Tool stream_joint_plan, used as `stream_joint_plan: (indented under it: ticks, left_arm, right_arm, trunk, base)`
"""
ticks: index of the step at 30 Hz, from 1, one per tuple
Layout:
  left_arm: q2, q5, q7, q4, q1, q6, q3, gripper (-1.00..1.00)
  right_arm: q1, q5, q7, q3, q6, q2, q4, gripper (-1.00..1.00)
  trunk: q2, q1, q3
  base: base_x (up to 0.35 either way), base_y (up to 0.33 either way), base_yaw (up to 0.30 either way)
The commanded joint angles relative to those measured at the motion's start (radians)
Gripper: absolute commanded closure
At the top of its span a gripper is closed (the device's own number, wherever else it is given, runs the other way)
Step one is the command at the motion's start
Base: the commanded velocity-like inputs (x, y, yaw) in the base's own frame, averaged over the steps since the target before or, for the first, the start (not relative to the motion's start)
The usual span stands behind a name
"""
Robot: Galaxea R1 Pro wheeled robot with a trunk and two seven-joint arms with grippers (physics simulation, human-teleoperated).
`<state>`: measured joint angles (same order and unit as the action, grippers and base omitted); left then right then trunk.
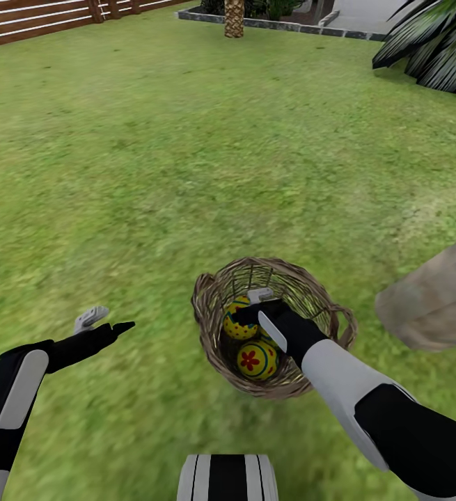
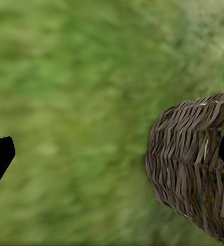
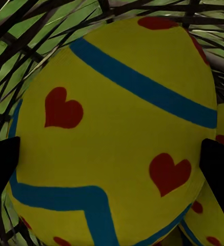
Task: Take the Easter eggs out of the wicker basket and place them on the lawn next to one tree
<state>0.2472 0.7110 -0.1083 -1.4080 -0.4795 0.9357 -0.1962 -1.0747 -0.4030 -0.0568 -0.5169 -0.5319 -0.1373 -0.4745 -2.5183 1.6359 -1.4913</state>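
The wicker basket (image 1: 304, 285) stands on the lawn (image 1: 186, 174) just ahead of me, and its woven side (image 2: 194, 169) shows in the left wrist view. Inside lie a yellow Easter egg with red hearts (image 1: 239, 321) and one with a red flower (image 1: 257, 360). My right gripper (image 1: 252, 312) reaches into the basket, open, its fingertips (image 3: 0, 164) on either side of the heart egg (image 3: 117, 118). Another egg (image 3: 214, 215) peeks out behind it. My left gripper (image 1: 113, 320) hangs open over the grass left of the basket. The tree's grey-brown trunk (image 1: 436, 299) rises just right of the basket.
A brown slatted fence (image 1: 33, 21) runs along the far left. A scaly palm trunk (image 1: 234, 17) stands in front of a stone-edged bed at the back, and dark palm fronds (image 1: 429, 42) hang in at the far right. Open grass lies between.
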Motion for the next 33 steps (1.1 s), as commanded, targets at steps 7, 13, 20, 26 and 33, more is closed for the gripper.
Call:
stream_joint_plan:
  ticks: [7, 13, 20, 26, 33]
  left_arm:
    - [0.0, -0.008, -0.01, 0.0, -0.001, 0.005, -0.002, -1.0]
    - [0.0, -0.008, -0.01, 0.0, -0.001, 0.006, -0.002, -1.0]
    - [0.0, -0.008, -0.01, 0.0, -0.001, 0.006, -0.002, -1.0]
    - [0.0, -0.008, -0.01, 0.0, -0.001, 0.006, -0.002, -1.0]
    - [0.0, -0.008, -0.01, 0.0, -0.001, 0.006, -0.002, -1.0]
  right_arm:
    - [-0.001, -0.007, -0.006, -0.006, -0.003, 0.001, -0.001, 1.0]
    - [-0.001, -0.007, -0.005, -0.006, -0.003, 0.001, -0.001, 1.0]
    - [-0.001, -0.007, -0.006, -0.006, -0.003, 0.001, -0.001, 1.0]
    - [-0.001, -0.007, -0.005, -0.006, -0.003, 0.003, -0.001, 1.0]
    - [-0.001, -0.007, -0.005, -0.006, -0.003, 0.003, -0.001, 1.0]
  trunk:
    - [0.0, -0.001, 0.003]
    - [0.001, -0.002, 0.015]
    - [0.001, -0.003, 0.023]
    - [0.002, -0.005, 0.038]
    - [0.003, -0.006, 0.046]
  base:
    - [0.0, -0.001, 0.0]
    - [0.0, 0.0, 0.0]
    - [0.0, 0.0, 0.0]
    - [0.0, 0.0, 0.0]
    - [0.0, 0.0, 0.0]
